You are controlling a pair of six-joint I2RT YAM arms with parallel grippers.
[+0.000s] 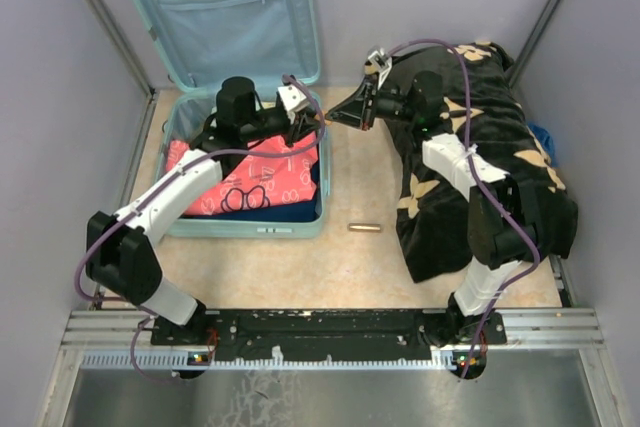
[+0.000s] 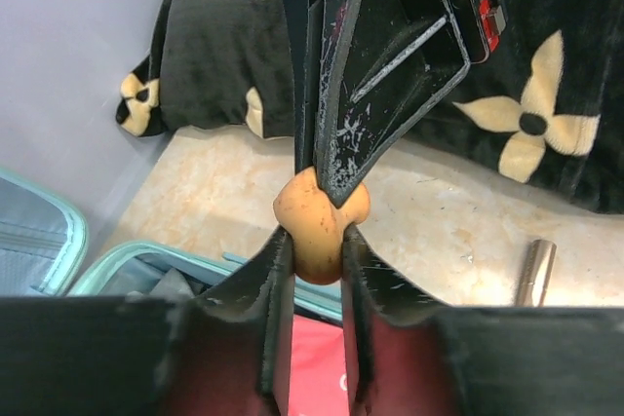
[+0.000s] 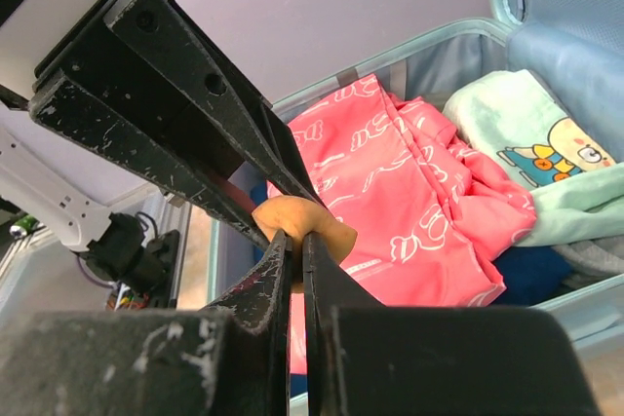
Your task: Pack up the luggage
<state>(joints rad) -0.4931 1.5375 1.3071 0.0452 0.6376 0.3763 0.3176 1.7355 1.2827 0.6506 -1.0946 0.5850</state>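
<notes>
Black fingers of the left claw press both sides of a small tan lump, while the right claw pinches its top, tips nearly together. Below and left of both claws lies the open suitcase, lid standing up behind. Right of the claws, a black flowered blanket is heaped. A pink garment fills the suitcase beneath the left claw. A short metal tube lies on the table nearer than the claws, between suitcase and blanket.
</notes>
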